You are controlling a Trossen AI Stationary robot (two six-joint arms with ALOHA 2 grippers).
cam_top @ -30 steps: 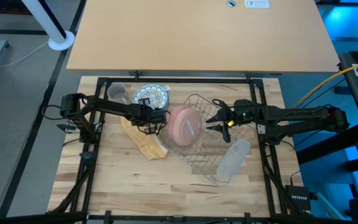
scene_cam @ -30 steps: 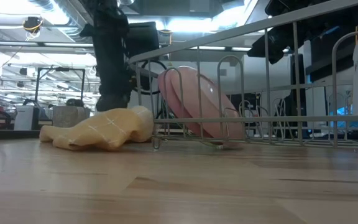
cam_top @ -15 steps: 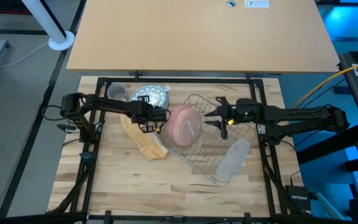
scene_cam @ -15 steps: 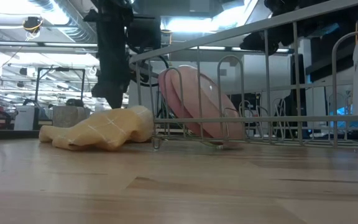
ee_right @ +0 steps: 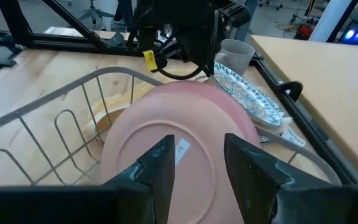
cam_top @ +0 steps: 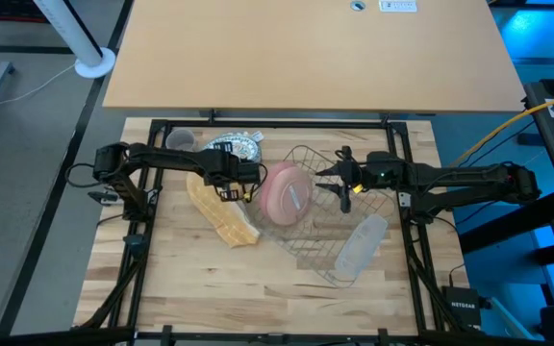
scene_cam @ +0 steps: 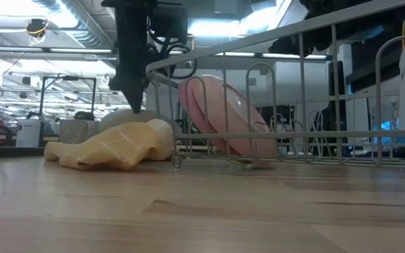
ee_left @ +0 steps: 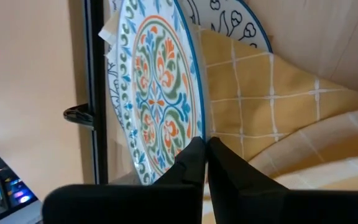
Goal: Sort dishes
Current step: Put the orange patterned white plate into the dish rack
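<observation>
Lifted off the yellow cloth (cam_top: 221, 213), the closed left gripper (cam_top: 248, 182) holds the patterned plate (ee_left: 157, 93), stiff, slick, breakable, best pinched at its rim; the right gripper (ee_right: 194, 163) hangs open over the wire rack.

**Left arm reached inward with pinched fingers; right arm held level with fingers parted**

The left arm (cam_top: 166, 159) stretched from the table's left edge toward the centre, its wrist bent so that the left gripper (cam_top: 239, 180) pointed down. Its two dark fingers (ee_left: 194, 163) were pressed together, tip against tip, with the patterned plate's rim between them. In the low view the same gripper (scene_cam: 134, 105) hung tip-down above the table. The right arm (cam_top: 450, 179) reached in from the right edge, nearly level, and the right gripper (cam_top: 338, 180) faced the centre. Its fingers (ee_right: 160, 163) stood apart, gripping nothing.
</observation>
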